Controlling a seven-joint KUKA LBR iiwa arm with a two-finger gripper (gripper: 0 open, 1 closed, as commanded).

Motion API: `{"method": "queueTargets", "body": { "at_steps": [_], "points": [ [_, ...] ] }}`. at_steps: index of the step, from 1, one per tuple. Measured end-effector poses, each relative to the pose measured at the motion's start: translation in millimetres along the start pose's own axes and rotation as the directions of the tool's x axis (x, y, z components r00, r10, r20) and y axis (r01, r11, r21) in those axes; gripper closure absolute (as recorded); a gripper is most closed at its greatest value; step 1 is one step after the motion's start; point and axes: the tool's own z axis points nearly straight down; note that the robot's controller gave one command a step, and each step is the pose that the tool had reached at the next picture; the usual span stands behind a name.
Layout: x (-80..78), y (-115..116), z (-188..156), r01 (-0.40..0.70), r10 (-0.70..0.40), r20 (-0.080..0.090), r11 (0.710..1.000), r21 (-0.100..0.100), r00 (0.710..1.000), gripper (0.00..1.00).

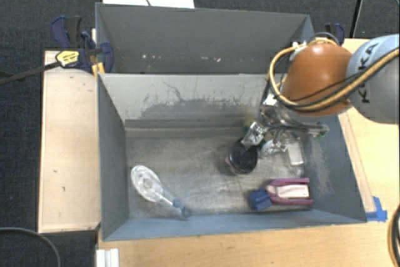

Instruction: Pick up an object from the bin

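The end effector (265,139) sits right of centre in the bin (156,134), touching or just over a round black thing (242,159). Honestly can't tell how wide it's set. There's a clear plastic piece (149,186) near left and a blue-and-pink package (286,192) near right.

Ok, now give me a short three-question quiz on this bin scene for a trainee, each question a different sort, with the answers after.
1. True or false: the clear plastic spoon-shaped piece with a blue tip lies in the lower left of the grey metal bin, apart from the other things.
2. Fill in: the pink and white flat pack with a blue piece at its left end lies in the lower ____ of the bin.
3. Which thing lies nearest the gripper?
A. the black rounded lump
B. the clear plastic piece
C. the pink and white pack

Key: 1 true; 2 right; 3 A.
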Motion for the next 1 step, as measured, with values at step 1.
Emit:
{"method": "queueTargets", "body": {
  "at_steps": [1],
  "points": [
    [-23.5, 12.5, -118.9, -0.017, 0.016, -0.032, 1.0, -0.026, 0.999, 1.0]
  ]
}}
